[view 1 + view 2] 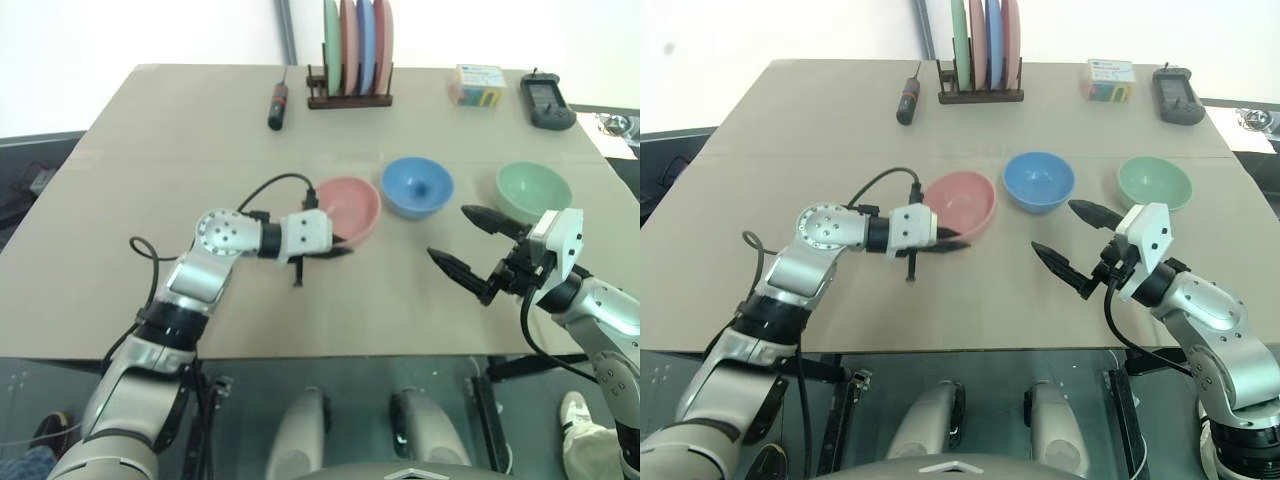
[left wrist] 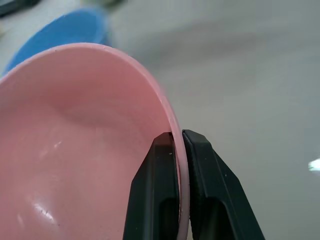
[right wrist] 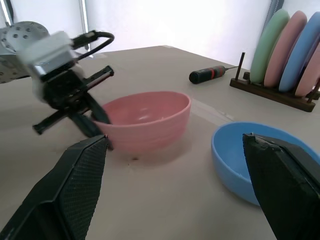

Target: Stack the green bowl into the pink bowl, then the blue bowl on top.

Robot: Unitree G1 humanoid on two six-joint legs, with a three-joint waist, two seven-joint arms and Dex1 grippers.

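- Left eye view: tan surface (image 1: pixel 200 130) against a white wall
- Left pincer (image 1: pixel 335 247) clamped on the pink bowl (image 1: pixel 352 205) rim
- Right pincer (image 1: pixel 468 245) gapes wide, empty

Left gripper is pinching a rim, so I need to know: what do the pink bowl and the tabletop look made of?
Pink bowl: probably plastic or melamine, smooth and semi-glossy; soft highlights inside and a thin, even rim between the left gripper fingers. It could be glazed ceramic.

Tabletop: matte tan sheet like cardboard or kraft paper, with no glare and a faint crease across it.
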